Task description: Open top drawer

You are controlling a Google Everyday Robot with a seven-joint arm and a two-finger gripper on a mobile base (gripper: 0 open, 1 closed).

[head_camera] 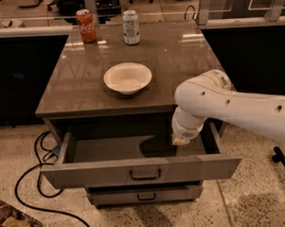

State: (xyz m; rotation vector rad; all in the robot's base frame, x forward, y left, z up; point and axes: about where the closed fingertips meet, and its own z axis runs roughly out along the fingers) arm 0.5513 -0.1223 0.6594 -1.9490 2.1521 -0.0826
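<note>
**Drawer Already Out**

Under the table (85, 96), your top drawer (140, 170) stands pulled out, long axis left-right. The gripper (180, 141) hangs inside its right end, behind and right of the handle (145, 174); you cannot tell whether it is open or closed.

The jaws, at the end of the white robot arm (237, 106), hang inside the pulled-out wide grey top drawer (106, 149), at its right side. Below and in front of the jaws sits a narrower grey drawer (146, 194). On the grey worktop (187, 61), behind and left of the jaws, rests a white round bowl (127, 78); farther behind stand a silver drink can (131, 27) and, left of it, a red cola can (86, 25).
</note>
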